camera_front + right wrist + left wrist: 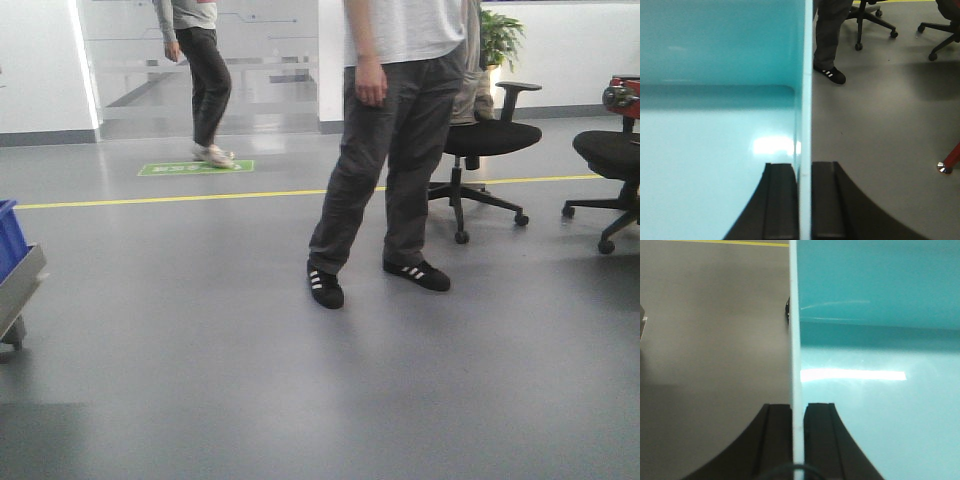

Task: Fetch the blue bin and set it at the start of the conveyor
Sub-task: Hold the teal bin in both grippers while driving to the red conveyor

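**Item list, carry stage**

1. Floor (200,350): grey, smooth, open hall. Fills most of the front view.
2. Blue bin (880,390): pale aqua tub, empty inside, glossy. Sits btwn the two arms, off the floor as far as the wrist views show. Not visible in the front view.
3. Near person (390,150): standing directly ahead, head cropped, black striped shoes. Second person (205,80) further back by the glass wall.
4. Office chairs, 2 pcs: one (480,140) behind the near person, one (610,160) at right edge.
5. Dark blue crate (8,240) on a steel shelf (22,285), far left edge. Not the task item.
6. Left gripper (798,412): clamped on bin's left wall, one finger inside, one outside, both touching the wall.
7. Right gripper (805,170): same on bin's right wall, pinched tight on the rim.
8. Yellow floor line (180,198): runs across the hall, beyond the near person's feet.

**Step (est.):** fetch looks done; transport to conveyor start in hand. Belt not in any view.

**Next move needs:** turn or drive base until belt shows; route clear of near person and chairs; both clamps level and matched so thin walls don't twist or slip; lower flat onto belt before releasing.
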Controlling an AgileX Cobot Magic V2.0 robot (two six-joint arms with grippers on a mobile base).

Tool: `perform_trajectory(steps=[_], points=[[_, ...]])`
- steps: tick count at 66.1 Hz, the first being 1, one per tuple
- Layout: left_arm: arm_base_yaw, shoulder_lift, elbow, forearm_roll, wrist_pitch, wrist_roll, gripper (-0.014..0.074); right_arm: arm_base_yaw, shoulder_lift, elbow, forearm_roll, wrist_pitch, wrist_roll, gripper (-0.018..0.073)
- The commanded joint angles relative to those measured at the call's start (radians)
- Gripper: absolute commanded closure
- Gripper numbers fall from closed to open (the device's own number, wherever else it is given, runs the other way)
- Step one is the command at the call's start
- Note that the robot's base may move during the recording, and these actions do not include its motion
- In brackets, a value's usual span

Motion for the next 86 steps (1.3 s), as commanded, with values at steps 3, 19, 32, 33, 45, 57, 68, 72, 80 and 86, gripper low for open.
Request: perform_trajectory(steps=[3, 19, 32, 33, 45, 57, 68, 72, 80, 86], points=[[-0.013, -0.007, -0.014, -0.010, -0.057, -0.001, 0.0708, 0.007, -0.005, -0.004, -0.020, -0.063, -0.005, 0.0721], [-0.013, -0.007, -0.014, -0.010, -0.057, -0.001, 0.0708, 0.007, -0.005, -0.004, -0.020, -0.063, -0.005, 0.0721], [-0.013, -0.007, -0.014, -0.010, -0.057, -0.001, 0.0708, 0.007, -0.005, -0.004, -0.020, -0.063, -0.005, 0.0721], [-0.013, -0.007, -0.014, -0.010, -0.057, -0.001, 0.0708, 0.007, -0.005, -0.004, -0.020, -0.063, -0.005, 0.0721], [-0.013, -0.007, -0.014, -0.010, -0.057, -0.001, 0.0708, 0.007, -0.005, -0.004, -0.020, -0.063, -0.005, 0.0721], [-0.013, -0.007, -0.014, -0.010, -0.057, -0.001, 0.0708, 0.007, -0.005, -0.004, -0.020, -0.064, -0.005, 0.0721], [-0.013, -0.007, -0.014, 0.000, -0.058, -0.001, 0.0708, 0.007, -0.005, -0.004, -0.020, -0.065, -0.005, 0.0721], [-0.013, -0.007, -0.014, 0.007, -0.058, -0.001, 0.0708, 0.007, -0.005, -0.004, -0.020, -0.065, -0.005, 0.0721], [-0.013, -0.007, -0.014, 0.007, -0.058, -0.001, 0.0708, 0.007, -0.005, -0.004, -0.020, -0.065, -0.005, 0.0721], [-0.013, -0.007, -0.014, 0.007, -0.058, -0.001, 0.0708, 0.007, -0.005, -0.004, -0.020, -0.065, -0.005, 0.0721]])
